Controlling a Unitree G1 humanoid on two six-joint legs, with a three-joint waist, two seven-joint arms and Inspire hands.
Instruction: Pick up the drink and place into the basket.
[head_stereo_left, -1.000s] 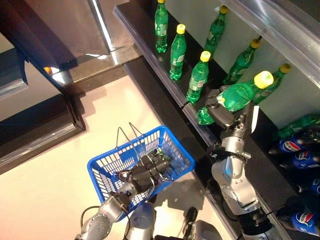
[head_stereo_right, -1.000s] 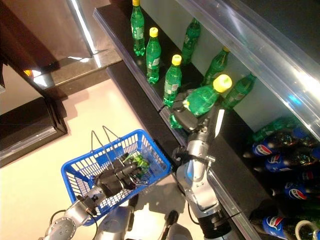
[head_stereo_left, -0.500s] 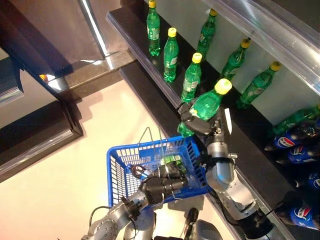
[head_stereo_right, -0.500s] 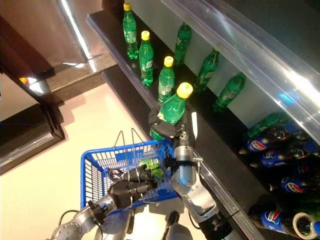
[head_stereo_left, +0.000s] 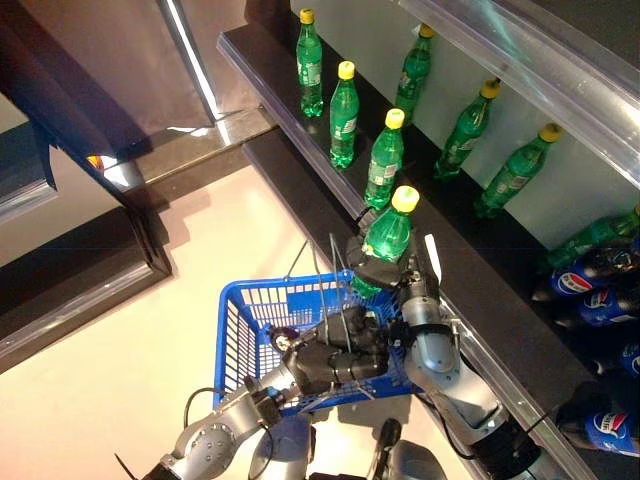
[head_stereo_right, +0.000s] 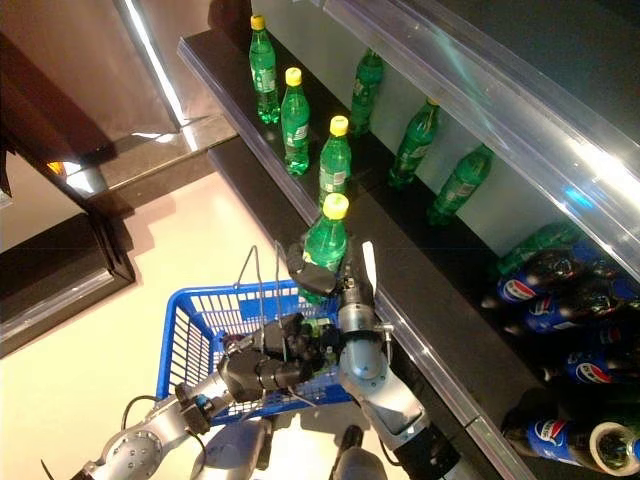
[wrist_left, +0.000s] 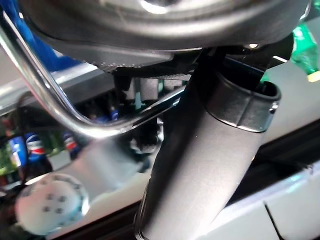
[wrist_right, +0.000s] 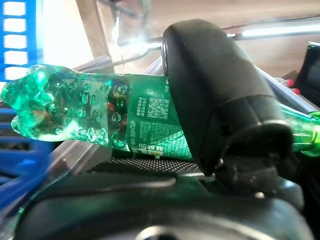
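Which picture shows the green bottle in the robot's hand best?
The right wrist view: the bottle fills it, with the right hand curled round it. Both eye views show it small, yellow cap up, over the basket. The left wrist view shows none of it.

Dark shelf (head_stereo_left: 290, 95) runs diagonally along a pale back wall, clear plastic strip (head_stereo_left: 560, 75) overhead. Six green yellow-capped bottles on it, all upright: front row (head_stereo_left: 309, 48), (head_stereo_left: 344, 113), (head_stereo_left: 381, 158), back row (head_stereo_left: 414, 62), (head_stereo_left: 463, 126), (head_stereo_left: 514, 171). Lower right: dark cola bottles with blue labels (head_stereo_left: 603, 305), standing upright (exact count unclear), one green bottle (head_stereo_left: 590, 245) just above them. Pale floor (head_stereo_left: 150, 330), dark-framed panel (head_stereo_left: 70, 290) on the left
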